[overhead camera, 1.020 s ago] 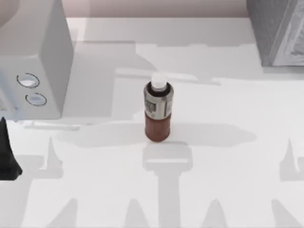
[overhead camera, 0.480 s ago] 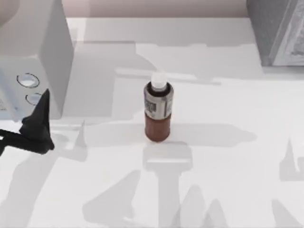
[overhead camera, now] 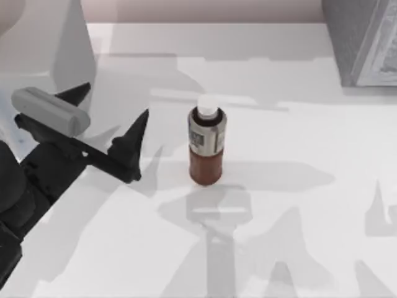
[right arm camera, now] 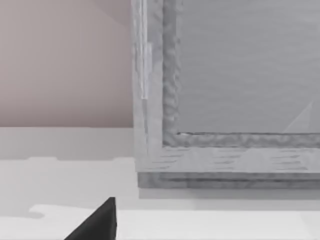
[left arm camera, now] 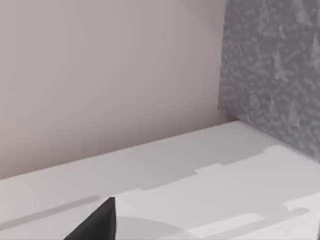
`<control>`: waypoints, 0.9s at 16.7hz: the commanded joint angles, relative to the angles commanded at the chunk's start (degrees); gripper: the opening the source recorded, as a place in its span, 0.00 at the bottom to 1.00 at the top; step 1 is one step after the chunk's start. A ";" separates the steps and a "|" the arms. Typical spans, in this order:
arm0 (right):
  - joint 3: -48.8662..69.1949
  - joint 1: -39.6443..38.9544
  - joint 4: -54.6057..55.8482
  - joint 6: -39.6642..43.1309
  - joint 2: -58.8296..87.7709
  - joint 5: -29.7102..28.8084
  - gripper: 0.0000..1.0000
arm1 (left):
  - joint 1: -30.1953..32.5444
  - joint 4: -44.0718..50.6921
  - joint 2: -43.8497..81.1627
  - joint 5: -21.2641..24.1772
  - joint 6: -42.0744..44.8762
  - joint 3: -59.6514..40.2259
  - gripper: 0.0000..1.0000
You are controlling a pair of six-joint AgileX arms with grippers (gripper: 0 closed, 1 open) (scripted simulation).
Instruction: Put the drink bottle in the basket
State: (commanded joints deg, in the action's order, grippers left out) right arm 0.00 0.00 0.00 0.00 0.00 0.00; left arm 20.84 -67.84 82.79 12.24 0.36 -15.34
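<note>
Drink bottle (overhead camera: 206, 146) standing upright near the middle of the white table (overhead camera: 298, 211), white cap on, silver-grey label round the upper half, untouched.

Largest first: a grey textured box-like thing (overhead camera: 363, 40), possibly the basket, sitting at the far right corner; one of these. A pale grey block (overhead camera: 46, 74) with a ringed button, far left; one.

Left arm reaching in from the left side, its left gripper (overhead camera: 108, 127) hanging just left of the bottle, fingers spread wide, holding nothing. One finger tip (overhead camera: 139, 127) pointing toward the bottle, a clear gap remaining.

Right gripper: one dark fingertip (right arm camera: 97, 222) showing in the right wrist view facing the grey box; cannot tell open or closed.

Step in hand, as I judge it: approach. Next move is calling for bringing the spread fingers round the bottle's body, then closing.

Count: one bottle, two arms.
</note>
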 joint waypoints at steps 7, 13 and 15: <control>0.00 0.00 0.00 0.00 0.00 0.00 1.00 | 7.10 -25.35 31.49 3.88 0.47 -5.62 1.00; 0.00 0.00 0.00 0.00 0.00 0.00 1.00 | 9.38 -33.45 41.57 5.12 0.58 -7.43 1.00; 0.00 0.00 0.00 0.00 0.00 0.00 1.00 | 9.38 -33.45 41.57 5.12 0.58 -7.43 1.00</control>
State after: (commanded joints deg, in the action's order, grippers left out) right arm 0.00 0.00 0.00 0.00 0.00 0.00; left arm 30.22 -101.29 124.35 17.36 0.93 -22.76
